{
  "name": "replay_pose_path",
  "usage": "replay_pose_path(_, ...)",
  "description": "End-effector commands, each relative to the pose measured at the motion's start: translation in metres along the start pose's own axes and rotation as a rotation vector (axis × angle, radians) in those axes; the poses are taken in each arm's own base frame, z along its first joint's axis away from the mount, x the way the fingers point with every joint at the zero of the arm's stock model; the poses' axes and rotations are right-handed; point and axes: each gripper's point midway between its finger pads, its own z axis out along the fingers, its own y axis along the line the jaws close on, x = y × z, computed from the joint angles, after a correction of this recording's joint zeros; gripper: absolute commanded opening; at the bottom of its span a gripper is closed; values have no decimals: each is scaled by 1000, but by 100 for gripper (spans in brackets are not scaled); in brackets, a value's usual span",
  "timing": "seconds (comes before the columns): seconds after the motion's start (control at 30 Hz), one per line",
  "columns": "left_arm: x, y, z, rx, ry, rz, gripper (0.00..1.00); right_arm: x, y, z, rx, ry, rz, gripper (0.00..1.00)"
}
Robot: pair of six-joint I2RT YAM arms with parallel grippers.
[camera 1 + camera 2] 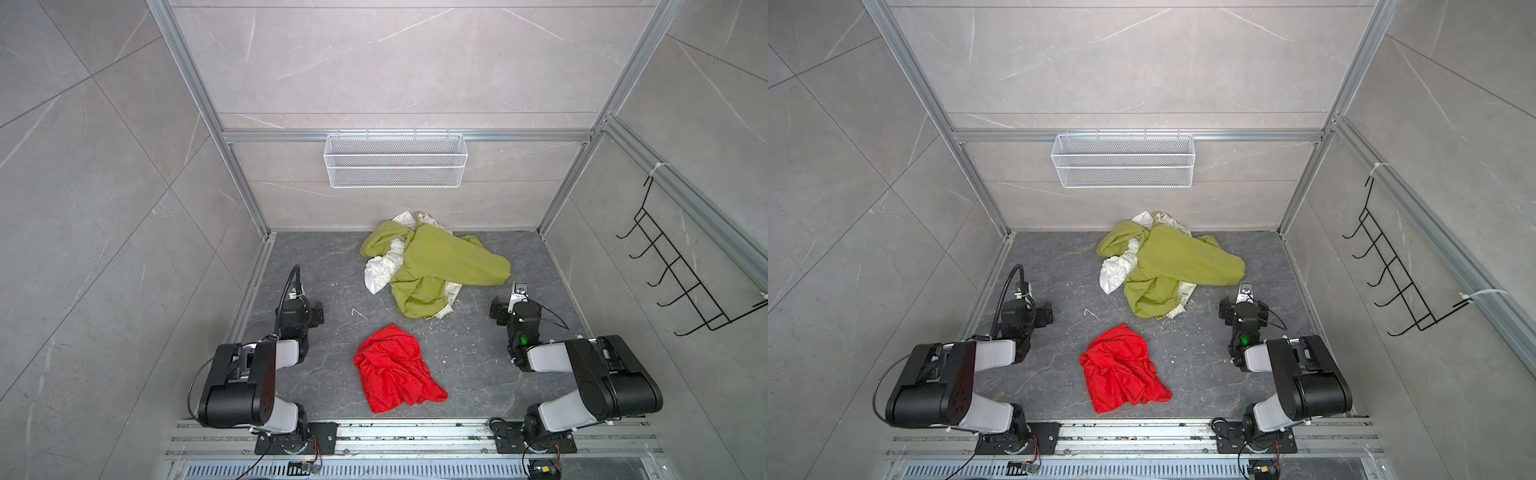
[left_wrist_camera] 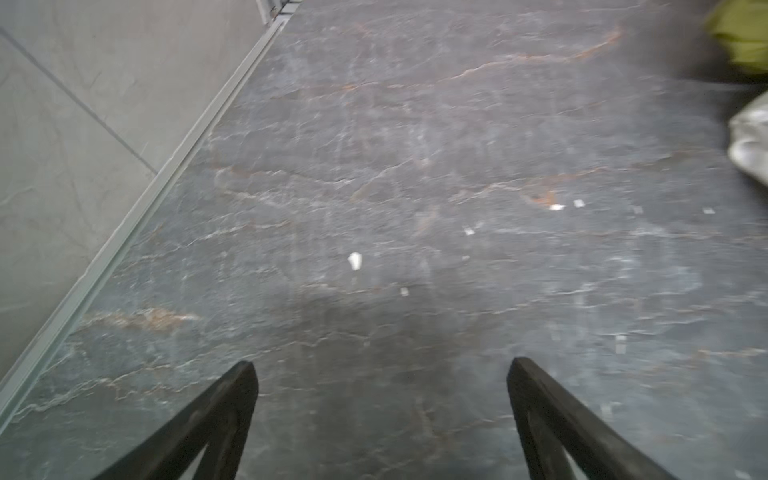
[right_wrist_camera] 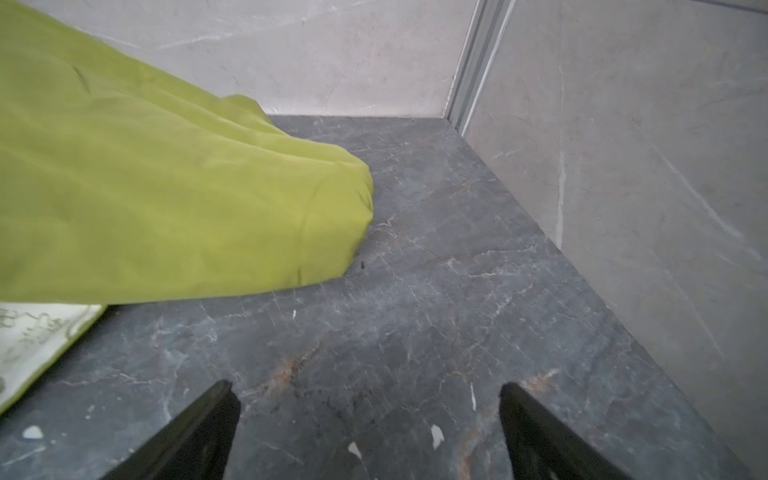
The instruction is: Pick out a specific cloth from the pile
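Observation:
The red cloth (image 1: pixel 395 370) (image 1: pixel 1121 370) lies crumpled by itself on the dark floor, near the front and between my two arms. It is apart from the pile (image 1: pixel 440 266) (image 1: pixel 1175 266), a heap further back made mostly of a large olive-green cloth (image 3: pixel 166 187) with a white cloth (image 1: pixel 380 270) and a printed cream cloth (image 3: pixel 29 340). My left gripper (image 2: pixel 382 370) (image 1: pixel 316 313) hangs open over bare floor, left of both. On the other side, my right gripper (image 3: pixel 370 390) (image 1: pixel 498 309) is open beside the pile's right end, touching nothing.
A white wire basket (image 1: pixel 395 160) hangs on the back wall and a black hook rack (image 1: pixel 681 270) on the right wall. Tiled walls with aluminium posts close in the floor on three sides. Small white scraps (image 2: pixel 354 261) dot the floor. A metal rail (image 1: pixel 415 432) runs along the front.

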Motion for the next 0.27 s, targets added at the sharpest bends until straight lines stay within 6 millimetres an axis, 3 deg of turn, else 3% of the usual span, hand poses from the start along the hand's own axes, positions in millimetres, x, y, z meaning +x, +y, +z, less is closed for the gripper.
replay_pose_path(0.0,-36,-7,-3,55,-141,-35,99,-11,15,4,-71,-11,50,99)
replay_pose_path(0.23,-36,-6,-4,53,-147,-34,100,-11,14,4,-70,-20,54,99)
